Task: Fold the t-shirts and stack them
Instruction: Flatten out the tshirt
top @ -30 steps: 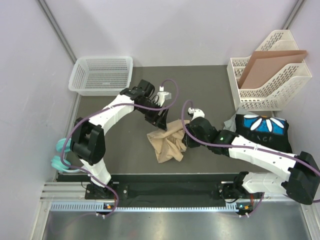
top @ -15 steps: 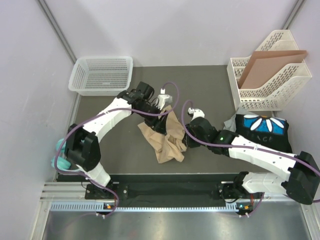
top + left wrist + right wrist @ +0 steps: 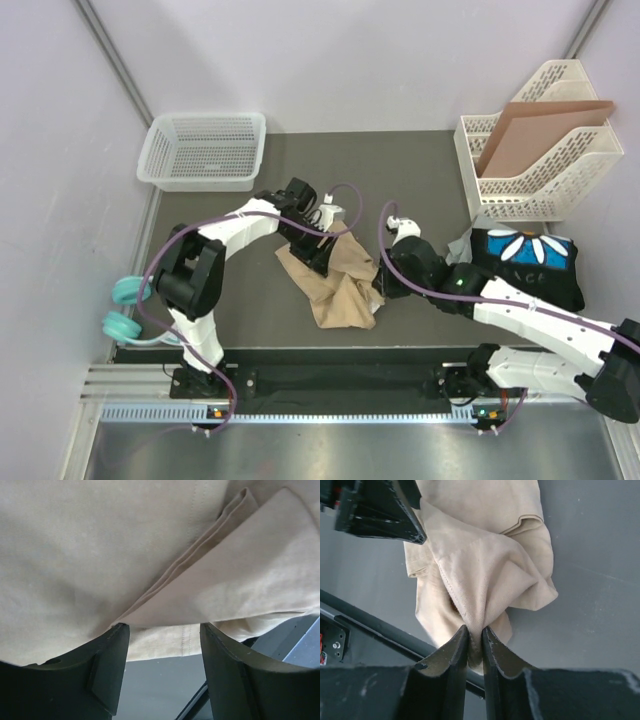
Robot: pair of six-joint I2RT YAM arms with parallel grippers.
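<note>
Currently tan shirt (image 3: 338,285) lies crumpled mid-table (image 3: 420,180), between the two arms, partly bunched, with one flap spread toward the near edge.

Left gripper (image 3: 318,255) sits low at the shirt's far-left edge. Wrist view: left gripper (image 3: 162,628) has jaws well apart, nothing pinched. A folded hem of the tan shirt (image 3: 150,555) runs across just past the fingertips (image 3: 117,640). One tip touches the cloth edge or sits just under it, cannot tell which.

Right gripper (image 3: 378,288) is at the shirt's right side. Wrist view: right gripper (image 3: 474,631) has jaws nearly together, clamped on a raised fold of the tan shirt (image 3: 485,565). Cloth fans out from the pinch and a stitched seam runs into the grip. The black left gripper (image 3: 375,510) shows in that view's top-left corner, at the shirt's far edge.

Daisy shirt (image 3: 525,258), black with white print, lies folded at the right side of the table, partly behind the right arm, well apart from the tan shirt.

Basket (image 3: 205,150), white, is at the far-left corner. Rack (image 3: 545,180), white, is at far right with cardboard (image 3: 540,128) standing in it. Teal item (image 3: 125,305) is off the table's left edge.
</note>
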